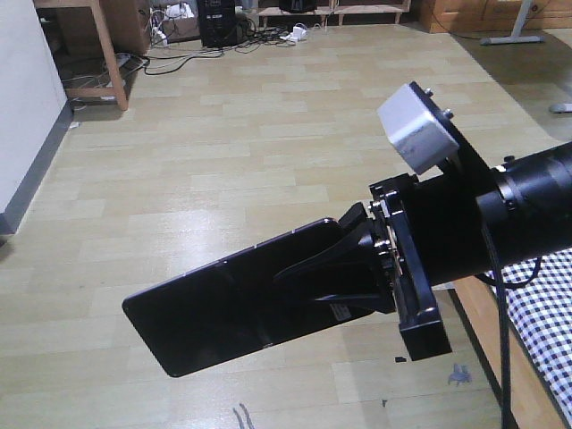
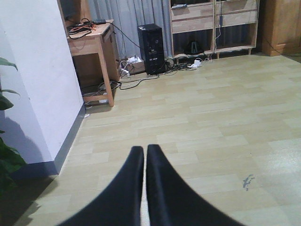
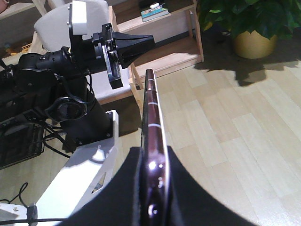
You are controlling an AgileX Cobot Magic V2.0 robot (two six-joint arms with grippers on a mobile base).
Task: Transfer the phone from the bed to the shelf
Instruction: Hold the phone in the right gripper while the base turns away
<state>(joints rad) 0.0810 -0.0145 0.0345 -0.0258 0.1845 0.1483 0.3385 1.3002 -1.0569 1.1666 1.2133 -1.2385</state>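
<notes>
My right gripper [image 1: 313, 268] is shut on the phone [image 1: 214, 313], a glossy black slab held out over the wooden floor, its long end pointing left. The right wrist view shows the phone [image 3: 151, 103] edge-on with a pinkish rim, clamped between the two black fingers of the right gripper [image 3: 153, 153]. My left gripper [image 2: 145, 149] is shut with nothing in it, hanging above bare floor. The left gripper [image 3: 151, 41] also shows at the upper left of the right wrist view. A pale wooden shelf [image 3: 169, 52] stands just beyond it. The bed [image 1: 545, 331], in checked cloth, lies at the lower right.
A potted plant [image 3: 254, 44] stands right of the shelf. The robot's white base [image 3: 89, 174] is at the lower left. A white wall corner [image 2: 37, 70], a wooden desk [image 2: 94, 47], a black computer tower [image 2: 150, 47] and loose cables line the far side.
</notes>
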